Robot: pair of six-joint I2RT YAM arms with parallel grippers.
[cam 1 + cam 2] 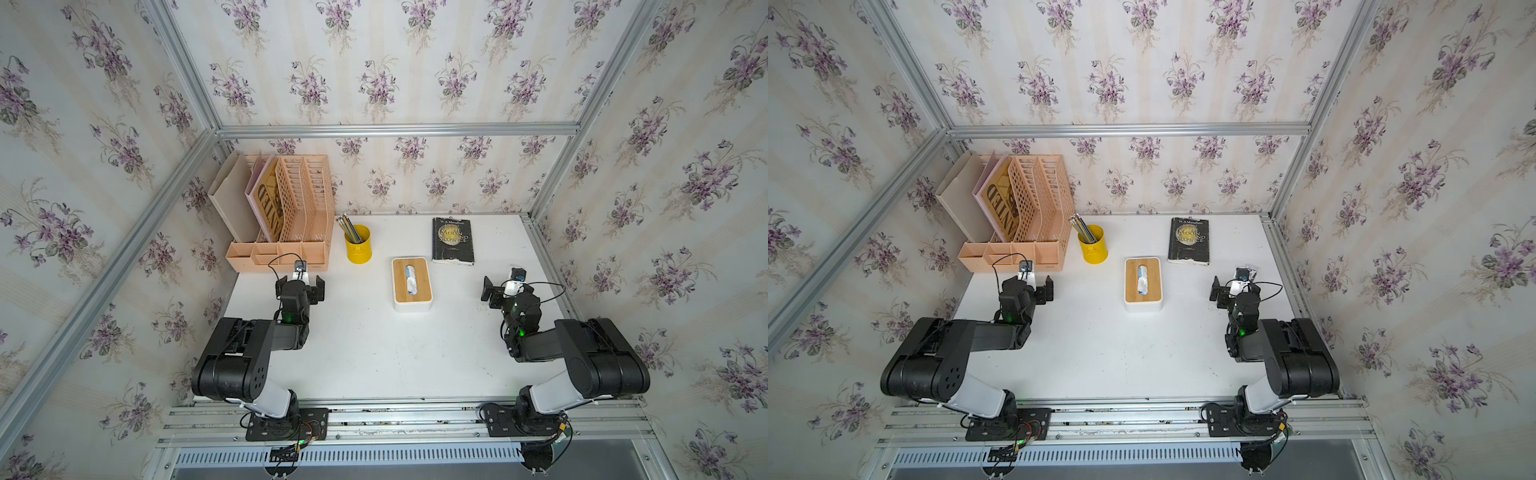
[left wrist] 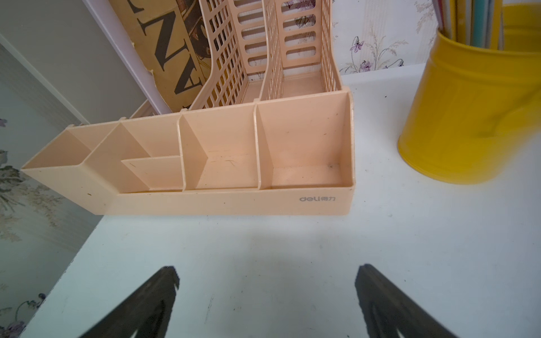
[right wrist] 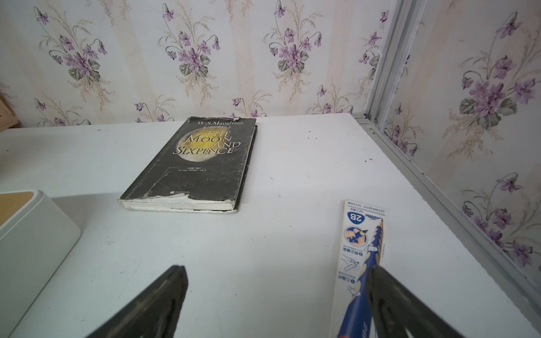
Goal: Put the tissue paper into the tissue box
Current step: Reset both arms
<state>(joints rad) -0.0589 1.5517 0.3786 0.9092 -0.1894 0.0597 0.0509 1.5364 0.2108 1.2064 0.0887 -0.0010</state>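
The tissue box (image 1: 411, 307) (image 1: 1143, 307) is a white tub in mid-table with its bamboo lid (image 1: 422, 278) on. The tissue paper (image 1: 410, 281) (image 1: 1143, 281) shows only as a blue-and-white strip through the lid's oblong slot; the rest is hidden inside. My left gripper (image 1: 300, 286) (image 2: 268, 275) is open over bare table, left of the box and just in front of the desk organizer. My right gripper (image 1: 507, 287) (image 3: 276, 275) is open too, to the right of the box. A corner of the box (image 3: 29, 234) appears in the right wrist view. Neither gripper holds anything.
A peach desk organizer (image 1: 286, 224) (image 2: 228, 164) stands at the back left, with a yellow pencil cup (image 1: 358, 244) (image 2: 462, 111) beside it. A black book (image 1: 453, 241) (image 3: 199, 164) lies behind the box. A slim printed pencil carton (image 3: 363, 248) lies under my right gripper's outer finger.
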